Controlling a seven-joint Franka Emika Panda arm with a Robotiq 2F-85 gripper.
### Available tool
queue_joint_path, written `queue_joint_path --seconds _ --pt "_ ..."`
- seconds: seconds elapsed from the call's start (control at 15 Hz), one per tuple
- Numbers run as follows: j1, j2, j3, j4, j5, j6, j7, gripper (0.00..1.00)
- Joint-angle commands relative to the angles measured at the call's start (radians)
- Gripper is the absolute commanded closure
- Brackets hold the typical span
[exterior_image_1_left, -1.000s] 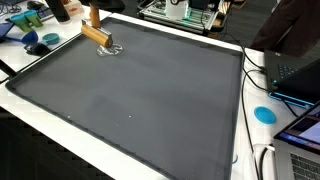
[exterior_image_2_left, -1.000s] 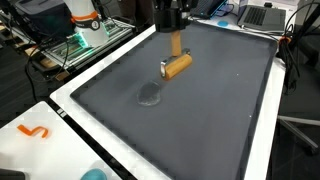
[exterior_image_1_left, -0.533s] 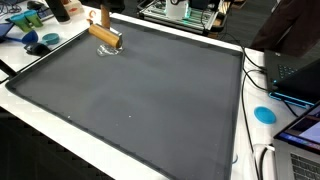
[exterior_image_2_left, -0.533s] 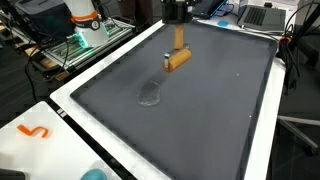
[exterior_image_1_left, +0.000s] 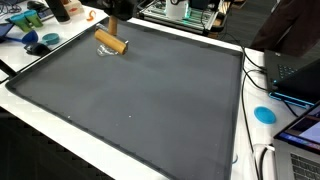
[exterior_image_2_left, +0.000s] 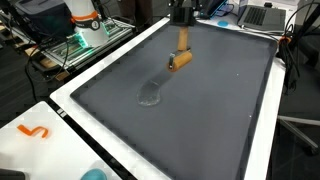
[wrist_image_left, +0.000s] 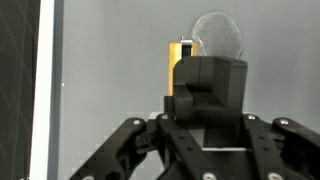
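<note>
**Slip or swing risk: wooden piece hung from gripper over mat**

The gripper (exterior_image_2_left: 181, 20) was clamped on the upper end of the wooden piece (exterior_image_2_left: 179, 60). This was a thin upright stem w/ a short round bar across its bottom, and it hung straight below the fingers. The bar looked clear of the mat (exterior_image_2_left: 200, 130), though the gap was hard to judge. In the wrist view the fingers hid most of the stem, so how deep the hold went couldn't be told.

Risks, as judged:
- The hold was high on a narrow stem w/ the weight low, so a quick move could prob. make the bar swing or twist in the jaws.
- If the stem slipped, the piece would drop on the mat. The bar is round, so it could roll off from under the gripper.
- A clear patch (exterior_image_2_left: 150, 95) lay on the mat below and off to one side of the gripper, apart from the bar. A low sideways pass could drag the bar through it.
- Too fast a descent could jam the bar into the mat and lever the stem out of the grip.

Count:
- 1x gripper
- 1x wooden piece
- 1x clear patch
- 1x mat
- 1x blue disc (exterior_image_1_left: 264, 114), well away from the gripper
- 1x orange squiggle (exterior_image_2_left: 33, 131), well away from the gripper
</note>
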Motion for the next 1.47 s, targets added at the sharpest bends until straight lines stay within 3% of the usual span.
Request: queue_joint_path --seconds 0.0,0.47,1.4 --pt "0.024 0.049 0.012 0.047 -0.067 -0.049 0.090 0.76" --pt "0.040 0.119 0.013 0.094 -0.120 -0.111 0.162 0.76" --pt "-0.010 0.183 0.000 0.171 -0.060 -0.145 0.064 0.76"
